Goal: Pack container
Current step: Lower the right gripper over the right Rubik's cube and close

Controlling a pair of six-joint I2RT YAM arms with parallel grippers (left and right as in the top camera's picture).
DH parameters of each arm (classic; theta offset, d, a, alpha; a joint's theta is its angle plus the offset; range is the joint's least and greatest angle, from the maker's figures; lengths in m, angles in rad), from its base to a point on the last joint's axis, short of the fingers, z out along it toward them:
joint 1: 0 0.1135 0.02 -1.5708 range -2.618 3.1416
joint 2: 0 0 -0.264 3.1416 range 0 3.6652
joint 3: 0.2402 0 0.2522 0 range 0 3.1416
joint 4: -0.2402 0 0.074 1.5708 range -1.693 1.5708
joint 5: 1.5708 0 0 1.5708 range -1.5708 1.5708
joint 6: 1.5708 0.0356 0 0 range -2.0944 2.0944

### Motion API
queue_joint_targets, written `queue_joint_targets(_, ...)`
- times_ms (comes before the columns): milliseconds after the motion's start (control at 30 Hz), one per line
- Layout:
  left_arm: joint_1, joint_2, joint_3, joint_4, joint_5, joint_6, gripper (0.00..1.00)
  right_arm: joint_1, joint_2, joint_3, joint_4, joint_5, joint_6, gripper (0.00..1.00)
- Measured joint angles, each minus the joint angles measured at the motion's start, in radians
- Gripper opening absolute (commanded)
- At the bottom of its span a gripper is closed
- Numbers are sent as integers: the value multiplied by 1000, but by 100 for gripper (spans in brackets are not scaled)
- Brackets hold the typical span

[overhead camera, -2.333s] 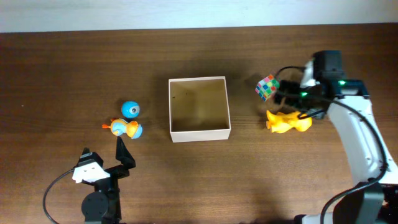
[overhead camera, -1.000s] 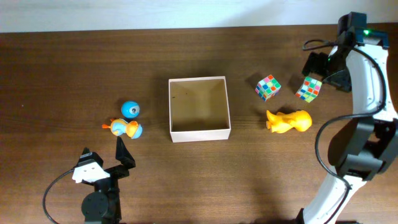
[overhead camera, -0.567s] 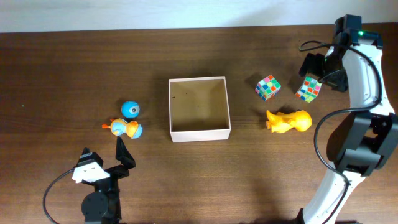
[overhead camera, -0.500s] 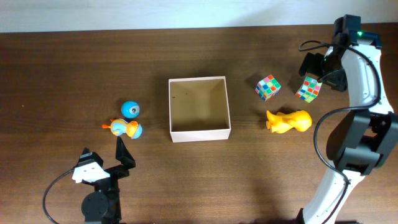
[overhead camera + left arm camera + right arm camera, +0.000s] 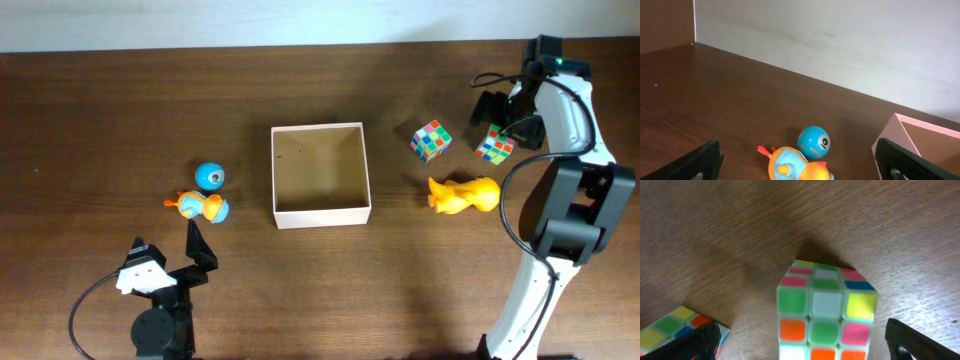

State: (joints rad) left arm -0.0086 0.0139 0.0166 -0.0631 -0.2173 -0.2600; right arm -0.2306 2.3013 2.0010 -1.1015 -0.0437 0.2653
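The container (image 5: 322,214), a shallow white-walled box with a tan floor, stands empty mid-table. To its right lie a colourful cube (image 5: 431,140), a second cube (image 5: 494,145) and a yellow duck (image 5: 463,195). My right gripper (image 5: 503,122) hovers open over the second cube (image 5: 825,312), a finger (image 5: 912,341) off to each side of it; the first cube's corner (image 5: 675,322) shows at the left. My left gripper (image 5: 200,248) is open near the front left, facing a blue ball (image 5: 813,142) and an orange-and-blue duck toy (image 5: 795,165).
The blue ball (image 5: 210,176) and duck toy (image 5: 203,207) lie left of the container. A pale wall (image 5: 840,45) runs along the table's far edge. The right arm arches from the front right corner up along the right side.
My right gripper has swung a little right and toward the second cube. The toys, the container and the left arm have stayed put.
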Motion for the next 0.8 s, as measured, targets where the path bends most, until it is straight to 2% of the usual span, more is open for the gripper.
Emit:
queue_joint_targets(600, 0, 0, 0, 0, 0, 0, 99, 0, 75, 0, 34, -3, 0, 87)
queue_joint_targets(800, 0, 0, 0, 0, 0, 0, 99, 0, 77, 0, 34, -3, 1, 78)
